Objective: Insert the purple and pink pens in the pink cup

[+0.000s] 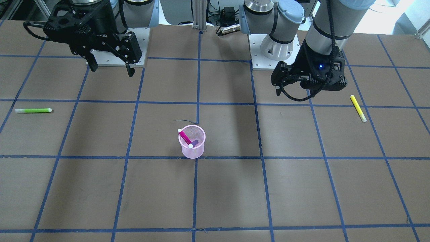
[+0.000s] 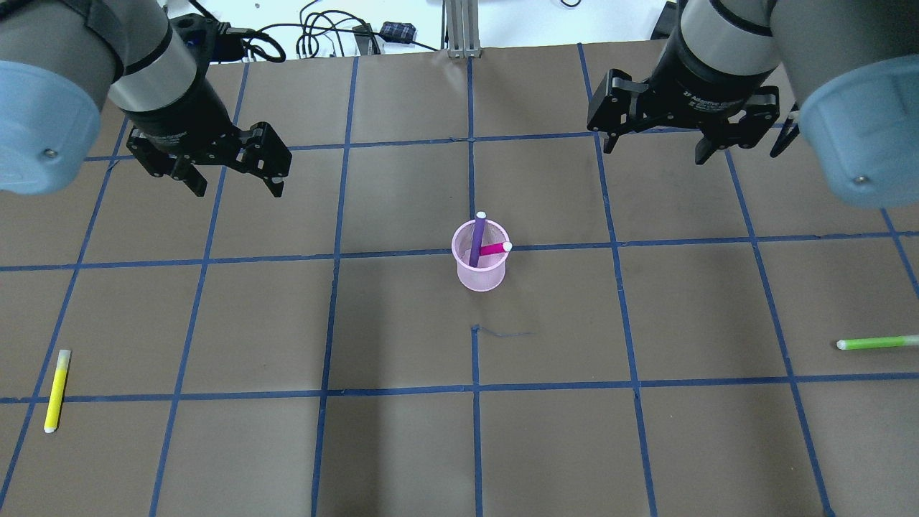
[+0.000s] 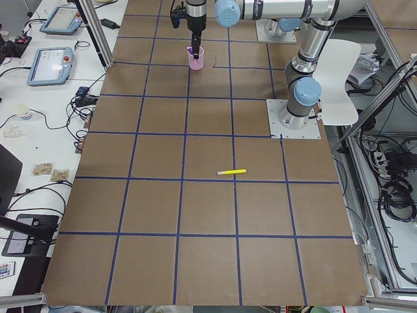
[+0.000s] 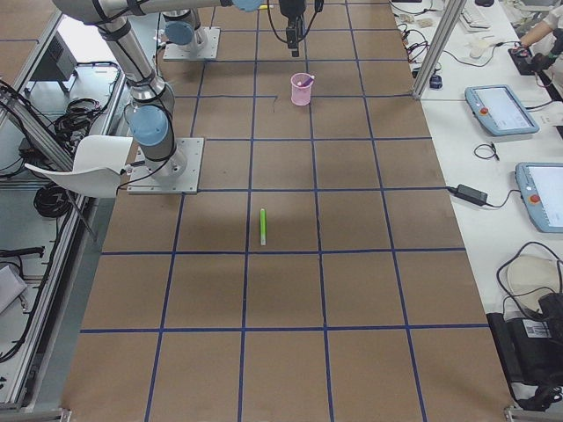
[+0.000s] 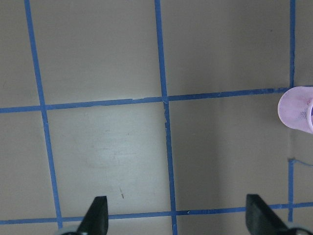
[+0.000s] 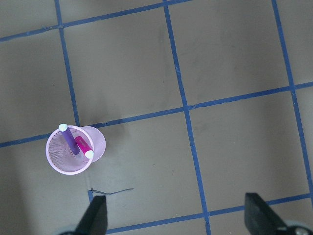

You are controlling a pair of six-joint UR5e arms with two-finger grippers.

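Note:
The pink mesh cup point(image 2: 480, 267) stands upright near the table's middle. It also shows in the front view point(image 1: 192, 151) and the right wrist view point(image 6: 58, 159). The purple pen point(image 2: 477, 235) and the pink pen point(image 2: 493, 249) both stand inside it, leaning on the rim. My left gripper point(image 2: 237, 188) is open and empty, raised above the table, far to the left of and behind the cup. My right gripper point(image 2: 655, 151) is open and empty, raised to the right of and behind the cup. The left wrist view catches only the cup's edge point(image 5: 297, 110).
A yellow pen point(image 2: 57, 390) lies near the table's left front. A green pen point(image 2: 876, 342) lies at the right edge. Both arm bases point(image 1: 272, 50) stand at the robot's side of the table. Blue tape lines grid the brown surface.

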